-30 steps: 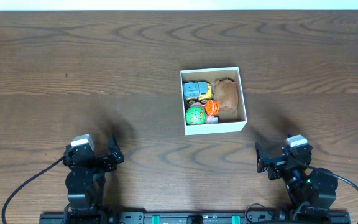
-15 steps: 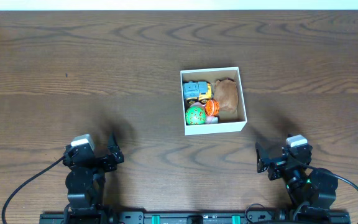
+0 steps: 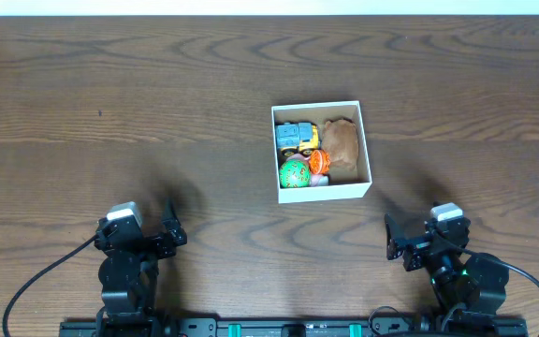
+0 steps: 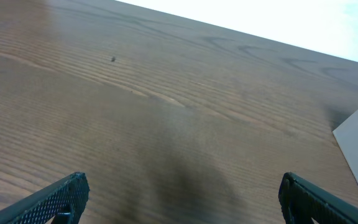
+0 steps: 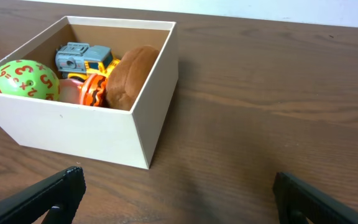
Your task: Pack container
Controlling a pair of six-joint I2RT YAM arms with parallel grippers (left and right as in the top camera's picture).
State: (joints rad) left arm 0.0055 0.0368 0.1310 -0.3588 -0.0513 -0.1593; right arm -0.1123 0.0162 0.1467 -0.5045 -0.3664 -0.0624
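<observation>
Near the table's middle, a little right of centre, sat the container (image 3: 324,193): thin white walls, brown inside, flat on the wooden table (image 3: 157,94).

Contents noted:
- blue-and-yellow toy truck (image 3: 297,139) at far left
- green numbered ball (image 3: 295,173) at near left
- brown plush lump (image 3: 342,142) along the right wall
- orange ridged toy (image 3: 319,162) wedged between ball and plush
- a pink scrap under the orange piece, not identifiable

No loose toys showed on the wood in any view.

Left gripper (image 3: 169,230) sat at the near edge, fingers spread wide with nothing between them and bare wood ahead. Right gripper (image 5: 179,193) was likewise spread and empty, raised above the table, facing the container's near corner.

Judgement: packing looked complete or close to it.

Risks from here:
- The box looked light and thin-walled, so a sweeping right arm could shove or tip it.
- The ball seemed to ride high against the front wall and could roll out on a bump.
- Reaching in again might dislodge the wedged orange toy.
</observation>
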